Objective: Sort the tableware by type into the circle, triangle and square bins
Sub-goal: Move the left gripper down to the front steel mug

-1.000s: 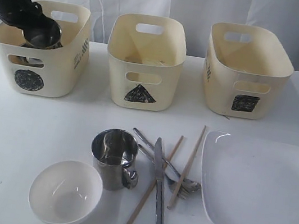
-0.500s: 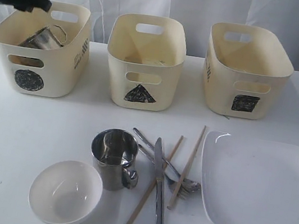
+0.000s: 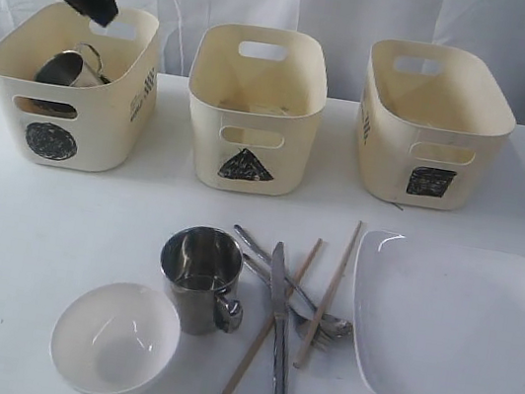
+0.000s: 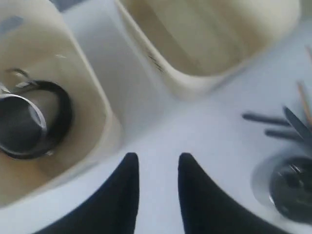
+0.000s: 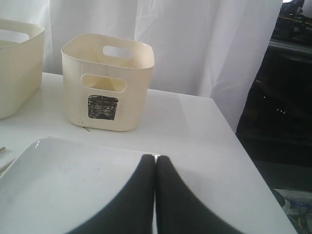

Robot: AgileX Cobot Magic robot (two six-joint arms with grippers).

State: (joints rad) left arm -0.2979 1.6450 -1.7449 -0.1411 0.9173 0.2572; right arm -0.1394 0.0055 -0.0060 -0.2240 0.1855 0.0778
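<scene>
One steel mug (image 3: 68, 66) lies tipped inside the circle bin (image 3: 63, 130); the left wrist view shows this mug (image 4: 29, 122) on its side. My left gripper (image 3: 101, 4) hangs open and empty above that bin's right rim, its fingers (image 4: 127, 195) apart over bare table. The second mug (image 3: 199, 272) and white bowl (image 3: 115, 337) stand on the table. Knife (image 3: 279, 335), fork (image 3: 315, 337), spoon (image 3: 334, 325) and two chopsticks (image 3: 331, 288) lie crossed beside the plate (image 3: 456, 333). My right gripper (image 5: 156, 160) is shut over the plate's corner (image 5: 73, 170). The steel bowl does not show.
The triangle bin (image 3: 254, 106) and square bin (image 3: 434, 124) stand in the back row with a white curtain behind. The table's right edge (image 5: 263, 195) drops off near my right gripper. The right arm is outside the exterior view.
My left gripper let go of the mug, which dropped into the circle bin and tipped over. The gripper then rose and swung right over the bin.
</scene>
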